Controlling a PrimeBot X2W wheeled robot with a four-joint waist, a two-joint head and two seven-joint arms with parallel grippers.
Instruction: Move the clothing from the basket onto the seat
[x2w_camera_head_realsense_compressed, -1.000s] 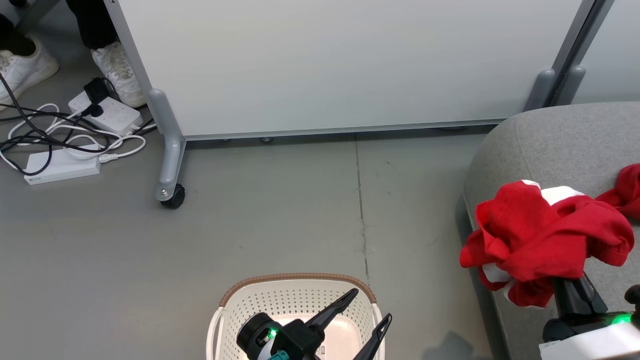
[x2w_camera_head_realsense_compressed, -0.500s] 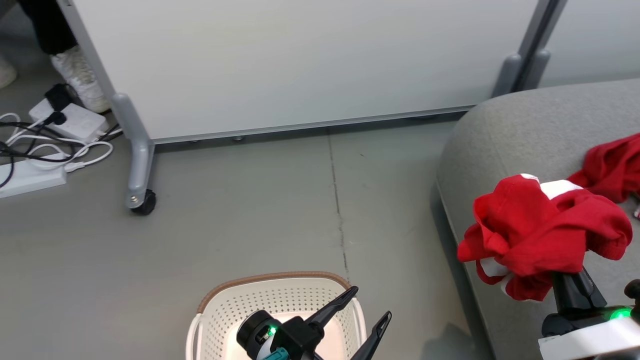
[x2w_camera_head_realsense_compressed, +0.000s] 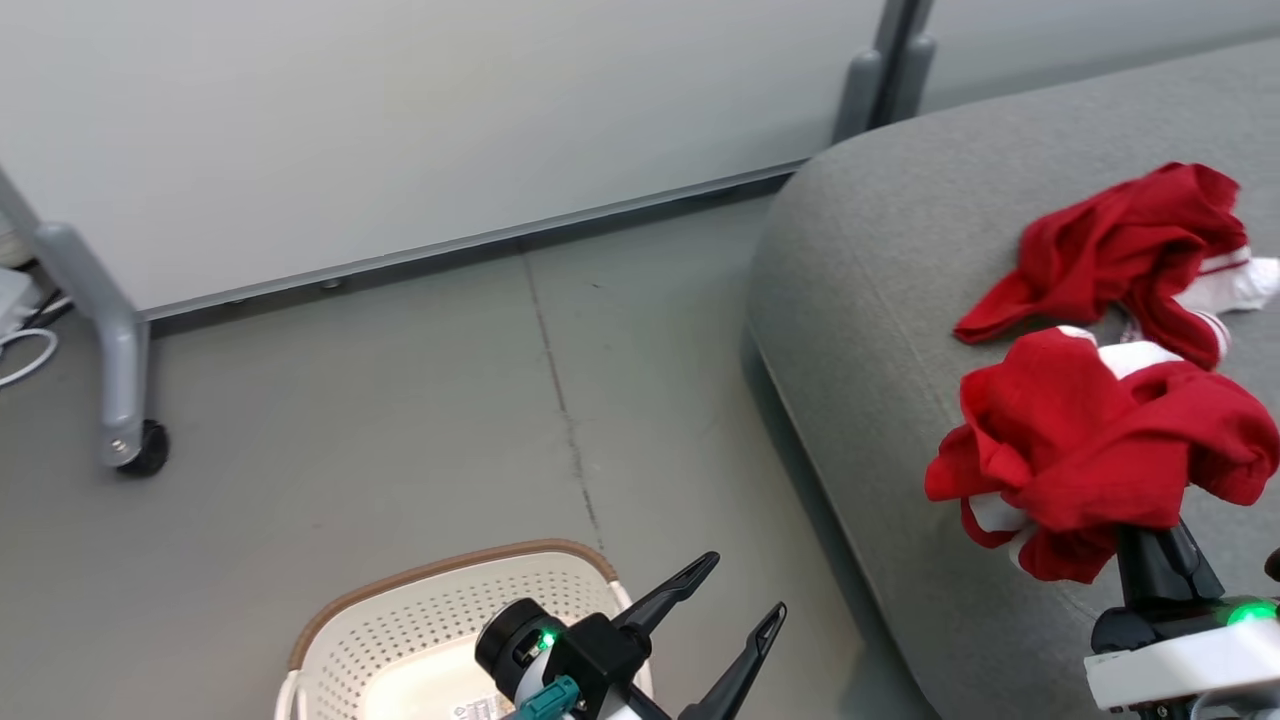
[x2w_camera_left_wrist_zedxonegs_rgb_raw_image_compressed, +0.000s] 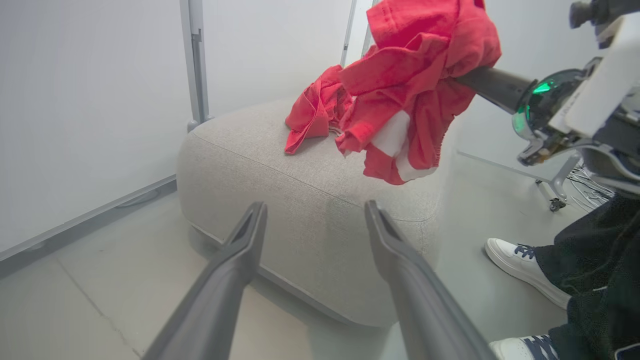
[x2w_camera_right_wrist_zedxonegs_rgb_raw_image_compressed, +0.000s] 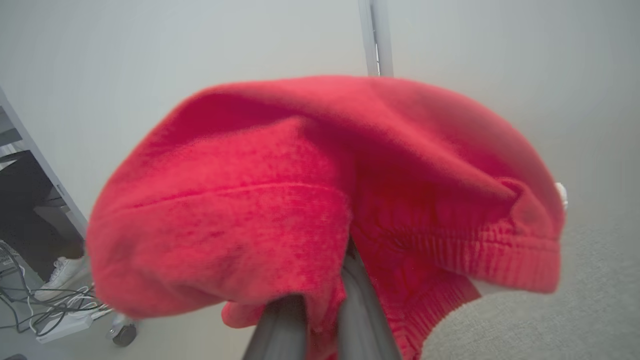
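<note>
Over the front edge of the grey seat (x2w_camera_head_realsense_compressed: 880, 330), the right gripper (x2w_camera_head_realsense_compressed: 1150, 565) has its fingers pinched tight on a bunched red garment (x2w_camera_head_realsense_compressed: 1090, 450), which hangs clear of the fabric. A second red garment (x2w_camera_head_realsense_compressed: 1110, 250) lies further in on the cushion. The left gripper (x2w_camera_head_realsense_compressed: 745, 584) hangs with its fingers spread wide, holding nothing, just past the basket (x2w_camera_head_realsense_compressed: 440, 568) rim. There's plenty of bare floor (x2w_camera_head_realsense_compressed: 400, 400) between the basket, the seat and the white panel (x2w_camera_head_realsense_compressed: 400, 130).

Red garment (x2w_camera_head_realsense_compressed: 1110, 250) on seat (x2w_camera_head_realsense_compressed: 880, 300), second garment (x2w_camera_head_realsense_compressed: 1090, 450) aloft
</note>
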